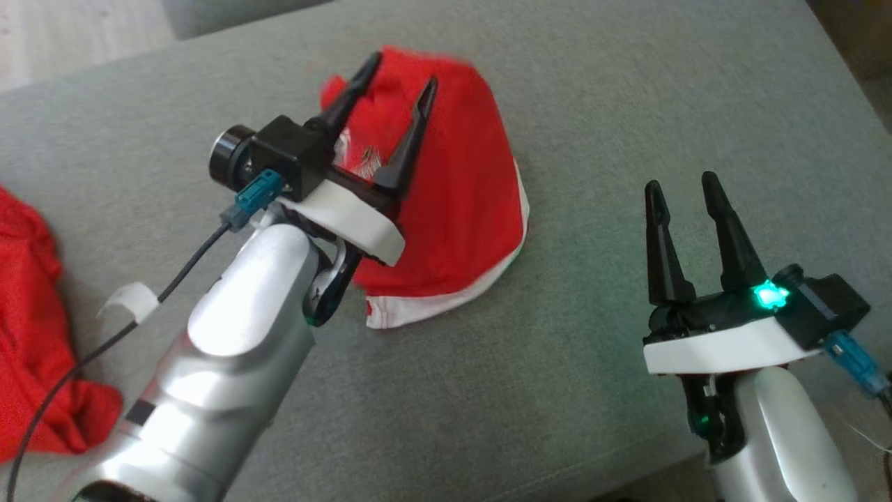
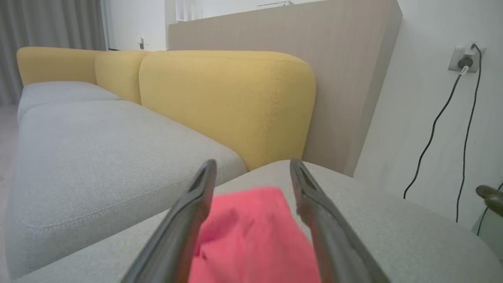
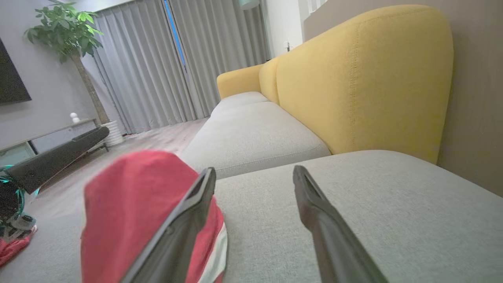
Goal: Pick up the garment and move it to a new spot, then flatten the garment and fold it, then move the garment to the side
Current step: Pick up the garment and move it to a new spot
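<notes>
Head view shows me the garment (image 1: pixel 460 209), a red piece with a white hem, lying in a folded heap on the grey seat cushion (image 1: pixel 627 104) near the middle of the picture. My left gripper (image 1: pixel 404 68) hangs over its left part, the 2 dark fingers spread apart and pointing toward the far edge of the cloth, with nothing pinched between them. I cannot tell whether the tips touch the fabric. In the left wrist view the garment (image 2: pixel 251 236) lies blurred below and between the spread fingers (image 2: pixel 184 220). My right gripper (image 1: pixel 681 180) is to the right of the garment, well apart from it, over bare cushion, its fingers wide and empty. In the right wrist view the garment (image 3: pixel 133 204) sits to the left, partly behind 1 finger. Another red cloth (image 1: pixel 28 335) lies at the left edge of the head view
</notes>
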Controlling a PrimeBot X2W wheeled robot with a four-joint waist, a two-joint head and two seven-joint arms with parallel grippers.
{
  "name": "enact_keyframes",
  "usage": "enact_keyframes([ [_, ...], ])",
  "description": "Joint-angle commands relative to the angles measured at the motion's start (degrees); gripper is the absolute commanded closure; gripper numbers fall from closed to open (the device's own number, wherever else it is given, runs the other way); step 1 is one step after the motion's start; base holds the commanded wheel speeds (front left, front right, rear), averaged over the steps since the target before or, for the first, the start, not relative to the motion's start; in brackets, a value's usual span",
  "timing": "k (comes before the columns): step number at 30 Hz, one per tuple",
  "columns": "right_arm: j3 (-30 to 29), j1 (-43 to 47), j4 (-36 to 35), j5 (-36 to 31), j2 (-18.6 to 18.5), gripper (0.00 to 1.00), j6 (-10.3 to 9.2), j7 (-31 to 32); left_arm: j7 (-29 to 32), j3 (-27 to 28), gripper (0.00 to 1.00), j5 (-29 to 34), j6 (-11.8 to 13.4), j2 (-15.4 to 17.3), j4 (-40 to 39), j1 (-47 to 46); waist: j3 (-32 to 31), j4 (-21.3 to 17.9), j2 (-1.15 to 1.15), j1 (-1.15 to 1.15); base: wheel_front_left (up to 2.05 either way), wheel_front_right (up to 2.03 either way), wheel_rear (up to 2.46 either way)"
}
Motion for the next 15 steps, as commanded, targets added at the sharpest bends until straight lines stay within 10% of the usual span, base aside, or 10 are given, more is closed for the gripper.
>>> enact_keyframes([
  [1,0.9,-1.4,-2.3,0.3,-0.2,0.00,-0.04,-0.6,-1.7,1.5,0.00,1.2,-0.1,1.0,-0.3,-4.0,1.1,-0.9,0.00,-0.01,0.00,0.00,0.00],
  [15,-2.4,0.6,-1.6,-3.7,-0.2,0.00,-0.04,-0.6,-6.2,8.7,0.00,1.7,2.2,4.5,-0.8,5.2,-3.6,9.5,0.00,-0.01,0.00,0.00,0.00],
])
